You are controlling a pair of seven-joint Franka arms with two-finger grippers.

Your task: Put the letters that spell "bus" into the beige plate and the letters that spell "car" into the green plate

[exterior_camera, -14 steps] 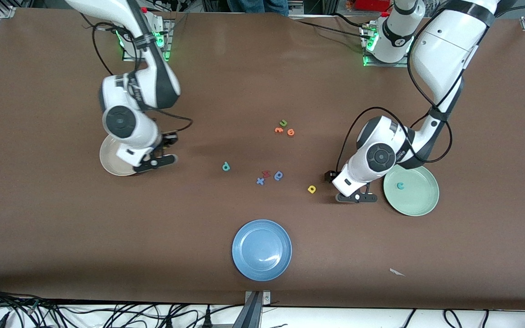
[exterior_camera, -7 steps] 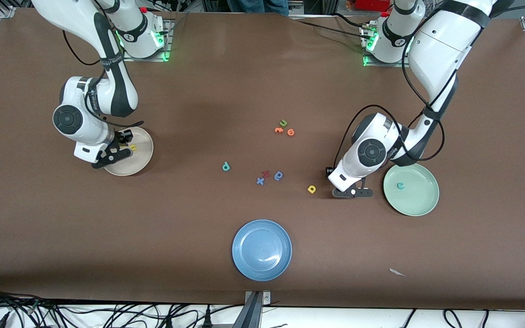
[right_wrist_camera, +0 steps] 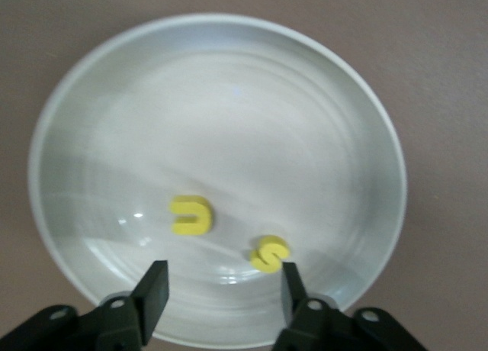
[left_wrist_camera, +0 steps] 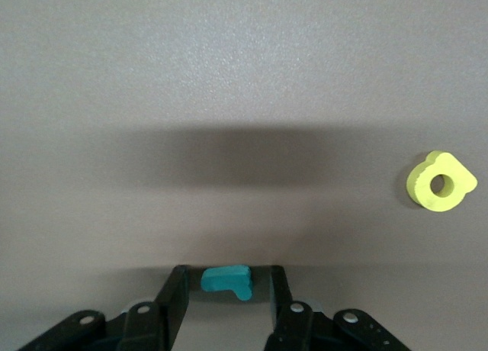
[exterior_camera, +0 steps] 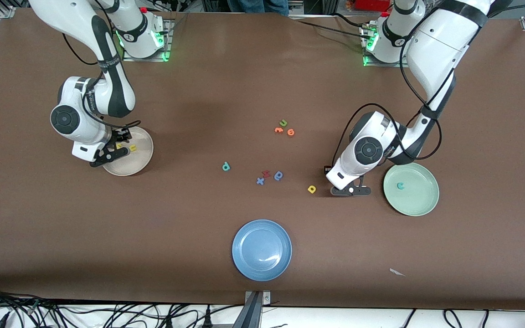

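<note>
Over the worktop just beside the green plate, the left gripper is down low with its jaws narrowed around a small teal letter, apparently the "r"; the left wrist view shows the foam sitting between the two fingers, though I cannot tell whether both pads press on it yet. To do this pick well, the jaws should finish squeezing squarely on the flat sides before any lift, since foam this small can twist or pop out. The yellow "a" lies near, toward the table's middle, and a teal "c" already sits in that plate.

The right gripper hangs over the beige plate, jaws parted and empty, with the yellow "u" and yellow "s" lying in the plate beneath. The teal "b" rests mid-worktop.
</note>
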